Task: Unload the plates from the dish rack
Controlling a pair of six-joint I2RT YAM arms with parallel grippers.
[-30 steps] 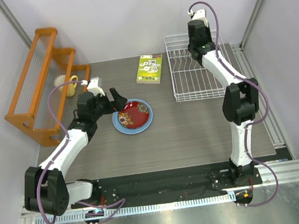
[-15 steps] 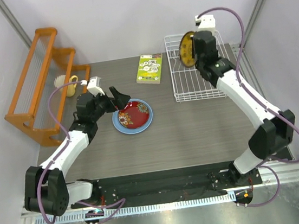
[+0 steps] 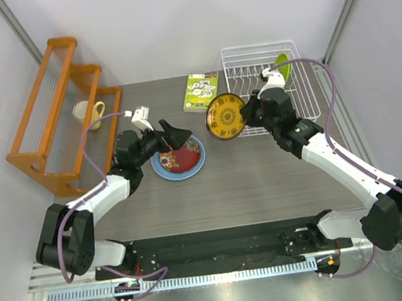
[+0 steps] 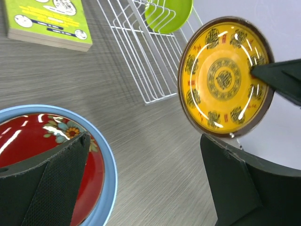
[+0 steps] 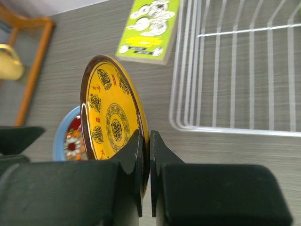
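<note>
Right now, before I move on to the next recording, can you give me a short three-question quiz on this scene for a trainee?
1. Short answer: which plate is the right gripper shut on?
2. True or false: the left gripper is shut on the dark-red plate.
3. Where does the lime-green plate stand? A in the dish rack; B on the booklet; C in the orange wooden rack.
Key: 1 the yellow plate; 2 false, its jaws stand open; 3 A.
</note>
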